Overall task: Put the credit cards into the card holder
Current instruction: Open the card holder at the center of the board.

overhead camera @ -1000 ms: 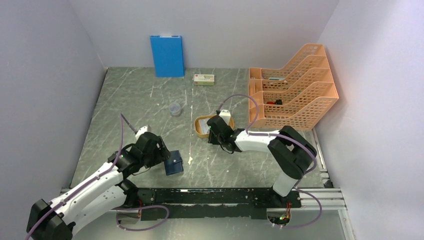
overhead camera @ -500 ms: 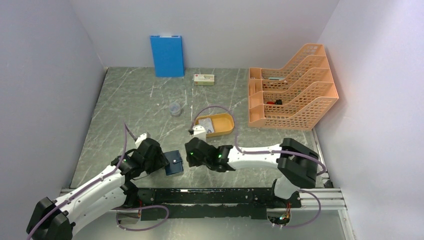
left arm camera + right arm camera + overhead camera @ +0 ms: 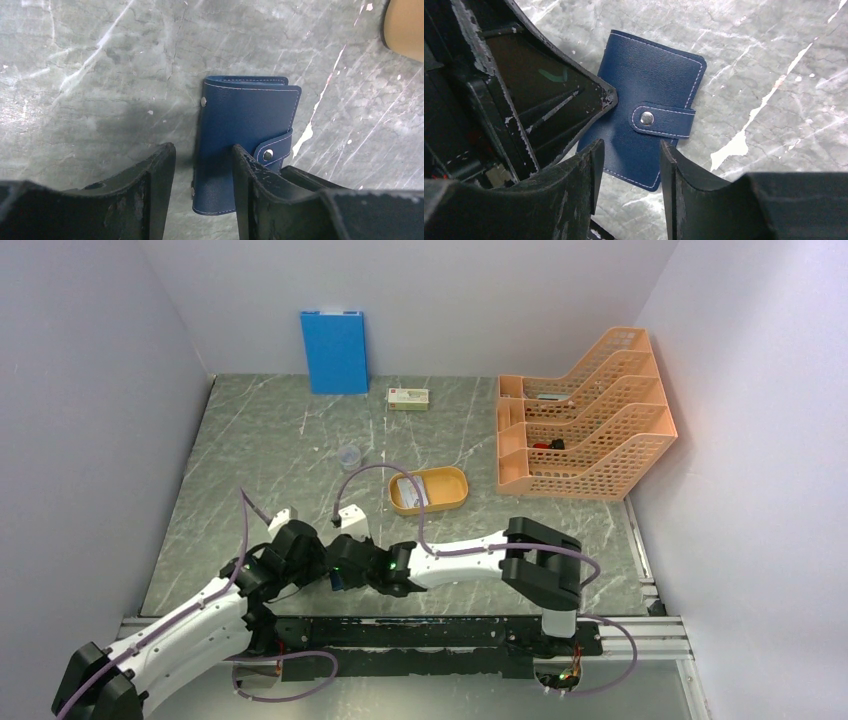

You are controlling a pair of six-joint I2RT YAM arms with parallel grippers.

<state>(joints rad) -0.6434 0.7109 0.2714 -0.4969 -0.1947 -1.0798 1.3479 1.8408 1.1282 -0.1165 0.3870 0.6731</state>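
Observation:
The dark navy card holder [image 3: 247, 135] lies closed on the marble table, its snap strap [image 3: 661, 120] fastened. My left gripper [image 3: 202, 150] is open and straddles the holder's left edge; one finger [image 3: 245, 185] overlaps the cover, and a gap shows on the other side. My right gripper [image 3: 631, 150] hovers open over the holder's [image 3: 649, 90] near edge, holding nothing. In the top view both grippers meet over the holder [image 3: 338, 578], hiding most of it. One pale credit card [image 3: 409, 490] lies in the orange tray [image 3: 455, 485].
A blue board [image 3: 334, 350] leans on the back wall, with a white red-labelled box [image 3: 408, 398] beside it. An orange file rack [image 3: 580, 425] fills the right side. A small clear cup [image 3: 349, 456] stands mid-table.
My right arm swung left and toward the near edge, from the orange tray to the card holder. My left gripper's jaws narrowed around the holder's edge.

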